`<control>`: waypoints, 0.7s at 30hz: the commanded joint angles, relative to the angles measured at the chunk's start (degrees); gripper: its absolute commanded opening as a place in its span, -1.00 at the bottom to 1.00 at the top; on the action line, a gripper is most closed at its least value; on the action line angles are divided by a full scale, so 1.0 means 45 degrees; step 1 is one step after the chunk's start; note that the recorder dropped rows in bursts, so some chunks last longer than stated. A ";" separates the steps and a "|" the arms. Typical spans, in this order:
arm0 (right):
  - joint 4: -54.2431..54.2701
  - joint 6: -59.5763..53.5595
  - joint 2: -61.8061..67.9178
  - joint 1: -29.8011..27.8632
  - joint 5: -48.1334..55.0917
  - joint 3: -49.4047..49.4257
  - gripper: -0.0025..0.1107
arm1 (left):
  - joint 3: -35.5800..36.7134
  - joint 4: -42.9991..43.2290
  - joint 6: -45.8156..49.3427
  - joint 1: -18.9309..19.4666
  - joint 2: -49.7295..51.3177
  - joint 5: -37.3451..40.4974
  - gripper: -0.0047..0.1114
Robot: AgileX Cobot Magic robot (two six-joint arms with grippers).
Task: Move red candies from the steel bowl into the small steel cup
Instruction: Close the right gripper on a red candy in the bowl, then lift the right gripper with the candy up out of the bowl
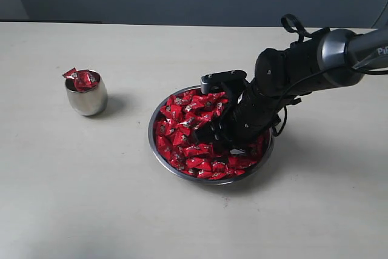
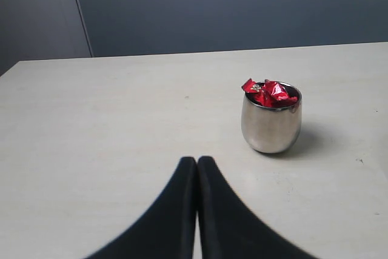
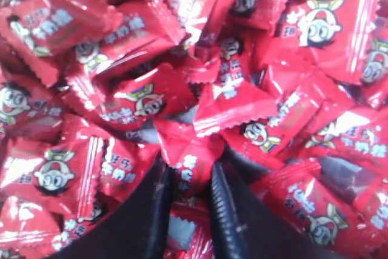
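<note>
Tabletop (image 1: 121, 210), working near to far. Nearest: bowl (image 1: 153, 150), heaped with candies (image 1: 188, 150), small patches of bare steel showing inside. The right arm enters from 3 o'clock. Right gripper (image 1: 209, 131) is tip-down in the heap near the bowl's centre. Wrist view: jaws narrowed onto one candy (image 3: 193, 150), a finger against each side as far as I can tell, so it counts as gripped. Firmness unknown. Neighbouring wrappers overlap it on every side. Farther, at 10 o'clock from the bowl and well apart: cup (image 1: 86, 96), upright, with a few candies already above its rim. Left gripper (image 2: 197, 162) is closed and empty, fingers touching, above bare tabletop, with the cup at its 1 o'clock. Step in hand, by my reading: secure the pinch, then lift. To do it well: hold on the wrapper's body rather than a crimped end, since the foil looks slippery. Rise straight up and slowly so overlapping pieces fall back into the bowl. Check that one piece alone comes away. Carry towards 10 o'clock and release low over the cup's centre. The pile there is proud of the rim, and a drop from height would likely roll off.
</note>
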 commanded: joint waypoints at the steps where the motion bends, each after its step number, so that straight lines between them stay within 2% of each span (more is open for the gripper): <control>1: -0.0521 0.0080 0.0272 0.0026 0.0620 0.0184 -0.93 | 0.0049 -0.0026 -0.0016 0.0007 -0.0057 0.0006 -0.91; 21: -0.1039 0.0126 -0.2455 -0.0024 -0.0026 0.0184 -0.93 | 0.0049 -0.0026 -0.0016 0.0007 -0.0057 0.0006 -0.91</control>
